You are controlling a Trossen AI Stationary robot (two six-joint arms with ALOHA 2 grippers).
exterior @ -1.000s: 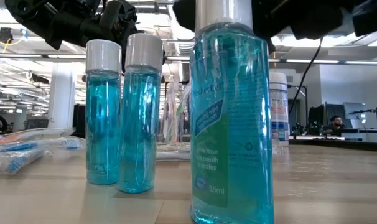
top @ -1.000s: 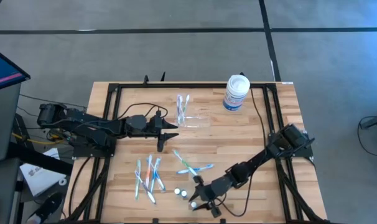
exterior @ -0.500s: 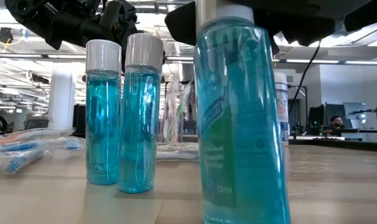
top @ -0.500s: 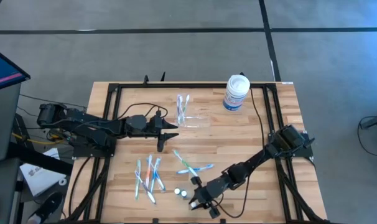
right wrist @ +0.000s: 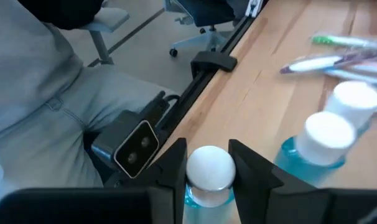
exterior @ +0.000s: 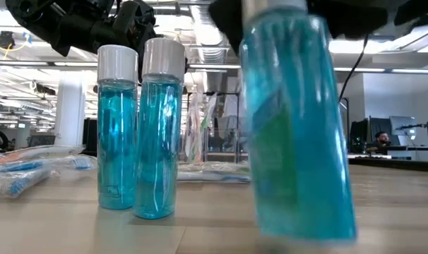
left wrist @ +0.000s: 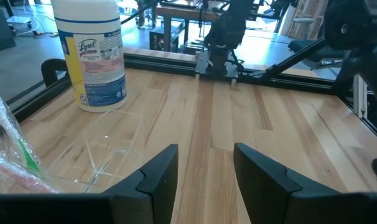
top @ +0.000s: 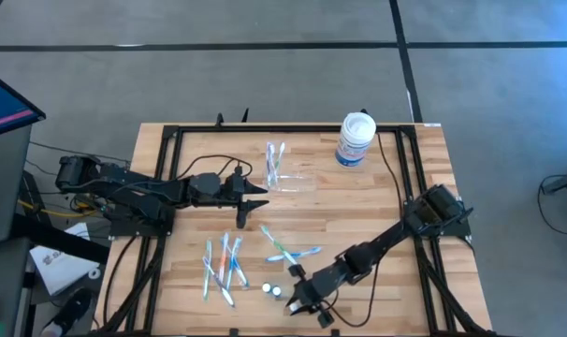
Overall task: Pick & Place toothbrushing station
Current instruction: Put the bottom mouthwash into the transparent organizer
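Blue mouthwash bottle with white cap (right wrist: 208, 171), blurred in low view, clamped by right gripper (top: 300, 298) near front table edge. Left gripper (left wrist: 204, 171) parted, empty, beside clear plastic organizer (left wrist: 111, 152) mid-table.

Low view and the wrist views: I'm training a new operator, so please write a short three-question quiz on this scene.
1. True or false: the right tool is shut on the cap of a tilted blue bottle.
2. How many other bottles stand upright nearby? A one, B two, C four.
3. Fill in: the left tool, near the clear organizer, is ___.
Key: 1 true; 2 B; 3 open.
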